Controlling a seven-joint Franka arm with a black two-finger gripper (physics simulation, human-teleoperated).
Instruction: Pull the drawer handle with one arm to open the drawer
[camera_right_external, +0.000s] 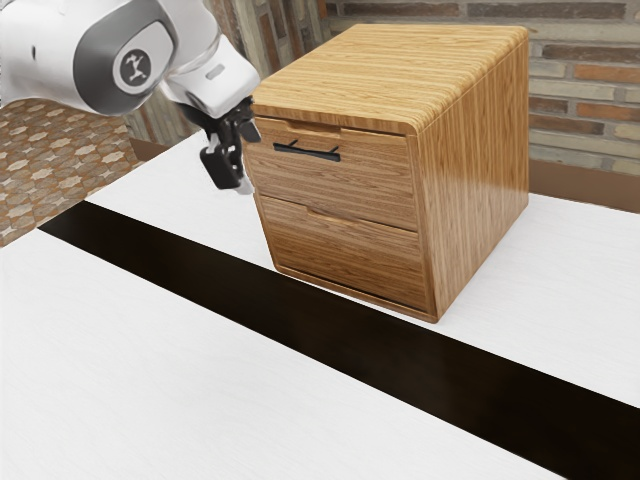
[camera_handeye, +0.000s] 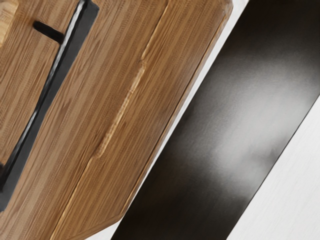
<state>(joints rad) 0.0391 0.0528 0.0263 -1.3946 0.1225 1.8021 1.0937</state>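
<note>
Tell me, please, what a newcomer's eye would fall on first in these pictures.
A wooden cabinet stands on the white table. A broad black stripe crosses the table in front of it. The gripper hangs at the cabinet's front corner, close to the black handle on the upper drawer.

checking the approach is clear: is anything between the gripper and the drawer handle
Nothing in the way. In the exterior view, just a short strip of bare wooden drawer front separates the gripper from the near end of the black handle.
</note>
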